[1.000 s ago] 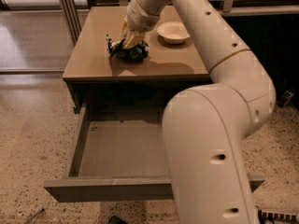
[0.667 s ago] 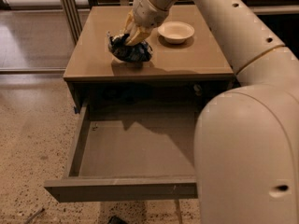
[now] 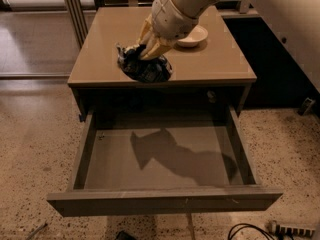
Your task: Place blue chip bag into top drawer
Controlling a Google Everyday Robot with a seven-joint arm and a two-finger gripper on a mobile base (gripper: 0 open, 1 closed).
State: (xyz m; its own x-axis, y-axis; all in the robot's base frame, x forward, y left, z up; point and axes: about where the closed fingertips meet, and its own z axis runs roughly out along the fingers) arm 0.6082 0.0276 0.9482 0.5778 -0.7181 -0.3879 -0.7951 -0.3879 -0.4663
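**Blue chip bag pinched in the gripper above the counter's front edge**

We are looking at the blue chip bag (image 3: 146, 68), a small, crumpled dark blue foil packet with white and black print showing on its creases. It is hanging in the air near the front edge of the tan counter (image 3: 105, 44), slightly toward 9 o'clock from the counter's middle. Its underside is clear of the counter.

The gripper (image 3: 147, 50) is carrying the bag, holding it from 1 o'clock. Its yellowish fingers (image 3: 159, 45) are closed narrowly on the bag's upper folds, so it is holding the bag by its top. The pale arm (image 3: 280, 14) is stretching away toward 2 o'clock and is filling the upper right corner of the view.

A white bowl (image 3: 196, 36) is standing on the counter at 2 o'clock from the bag. It is just beside the gripper's wrist, which is partly covering it.

The top drawer (image 3: 165, 201) is standing pulled far out at 6 o'clock from the bag, with its plain grey-brown front panel nearest to us. The shadow (image 3: 175, 156) of the arm and bag is falling across the drawer's flat bottom. The counter's front edge is lying between the bag and the drawer's open well.

The speckled floor (image 3: 35, 149) is spreading around the cabinet. Dark cables (image 3: 250, 230) are lying on it at 5 o'clock from the drawer front.
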